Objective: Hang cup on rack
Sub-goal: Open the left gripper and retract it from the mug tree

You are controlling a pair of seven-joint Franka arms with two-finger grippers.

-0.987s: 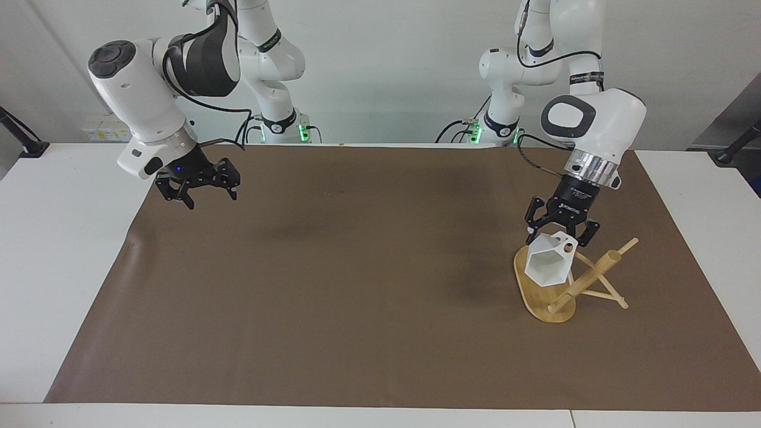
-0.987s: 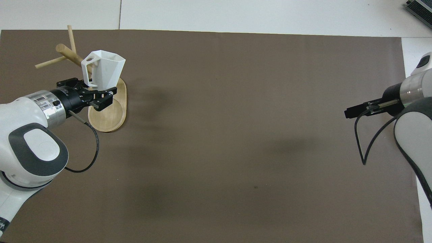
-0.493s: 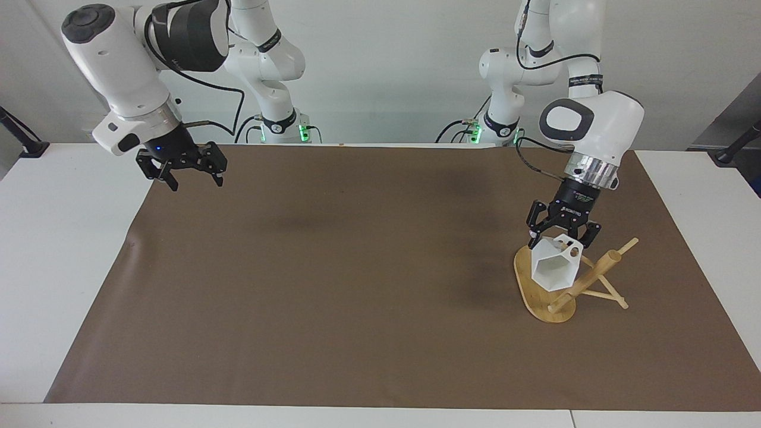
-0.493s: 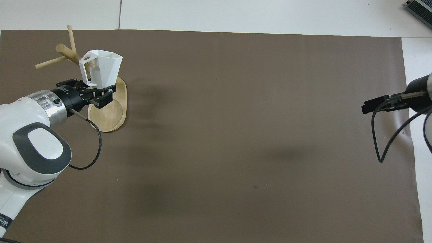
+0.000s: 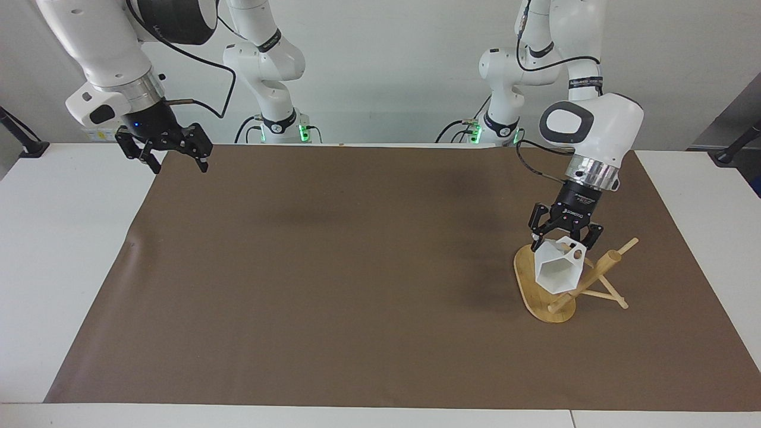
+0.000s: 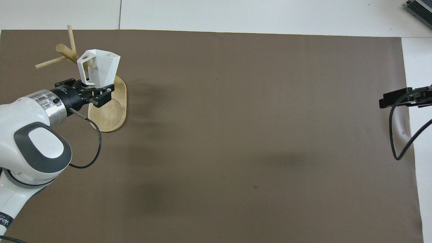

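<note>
The white faceted cup (image 5: 556, 270) (image 6: 99, 67) hangs above the rack's oval base (image 5: 535, 297) (image 6: 108, 114). Its tab handle lies against a thin peg close to the central post (image 5: 594, 276) (image 6: 67, 52). Whether the peg passes through the handle's hole I cannot tell. My left gripper (image 5: 563, 238) (image 6: 96, 94) is at the cup's bottom end, over the base. My right gripper (image 5: 163, 156) (image 6: 388, 101) hangs open and empty, high over the mat's edge at the right arm's end of the table.
A brown mat (image 5: 357, 285) covers most of the white table (image 5: 59, 249). Other thin pegs (image 5: 612, 297) stick out from the post toward the left arm's end.
The left gripper has carried the cup a little closer to the post. The right arm has risen and drawn back toward its own end of the table.
</note>
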